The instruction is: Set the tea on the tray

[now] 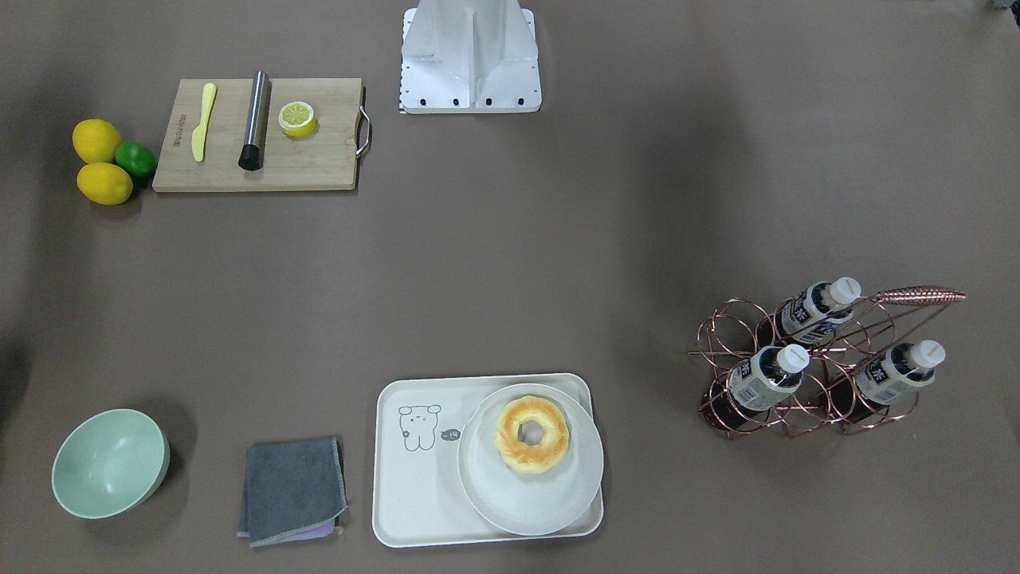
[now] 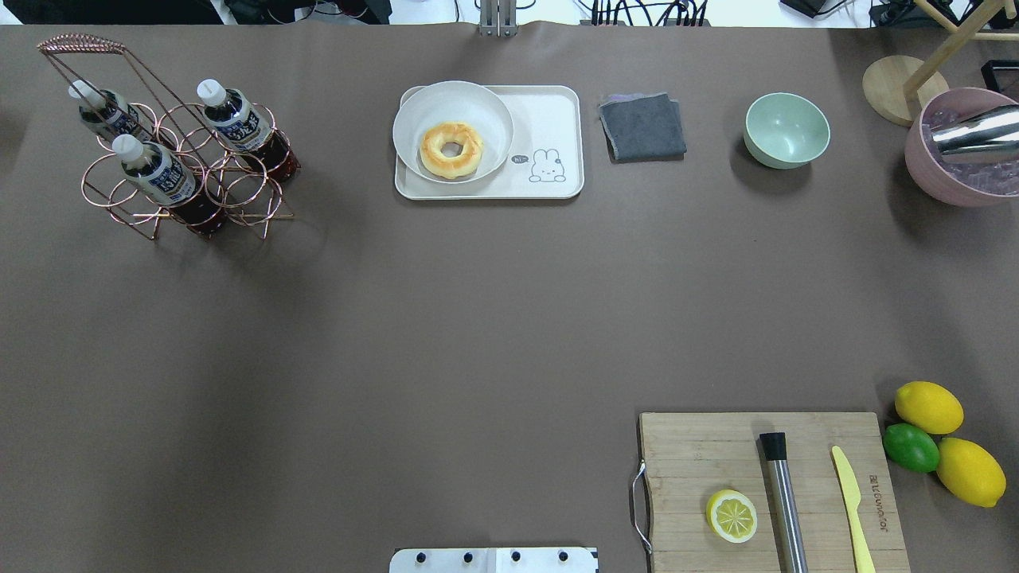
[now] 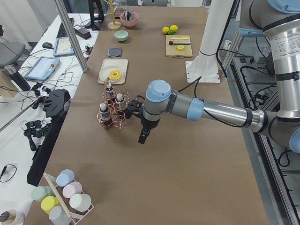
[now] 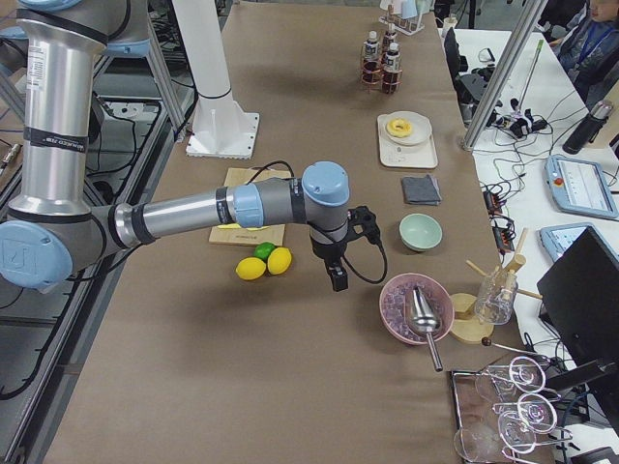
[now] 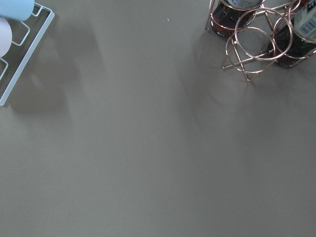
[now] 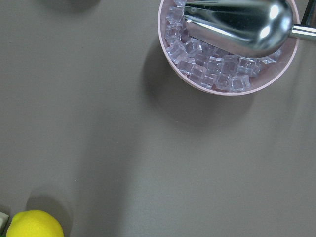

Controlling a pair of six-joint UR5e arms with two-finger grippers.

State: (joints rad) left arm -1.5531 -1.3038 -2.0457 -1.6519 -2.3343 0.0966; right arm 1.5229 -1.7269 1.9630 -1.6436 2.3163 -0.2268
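Note:
Three look-alike tea bottles (image 1: 766, 376) stand in a copper wire rack (image 1: 797, 414); they show at the far left of the overhead view (image 2: 155, 171). The cream tray (image 1: 414, 486) with a rabbit drawing carries a white plate (image 1: 530, 494) with a doughnut (image 1: 531, 434); the tray also shows in the overhead view (image 2: 549, 111). My left gripper (image 3: 143, 136) hangs above the table just beside the rack, seen only in the exterior left view, so I cannot tell its state. My right gripper (image 4: 337, 278) hangs near the lemons, seen only in the exterior right view, state unclear.
A cutting board (image 2: 716, 446) holds a lemon half, a yellow knife and a steel muddler. Two lemons and a lime (image 2: 911, 447) lie beside it. A grey cloth (image 2: 642, 126), a green bowl (image 2: 786, 130) and a pink ice bowl with scoop (image 2: 955, 151) stand along the far edge.

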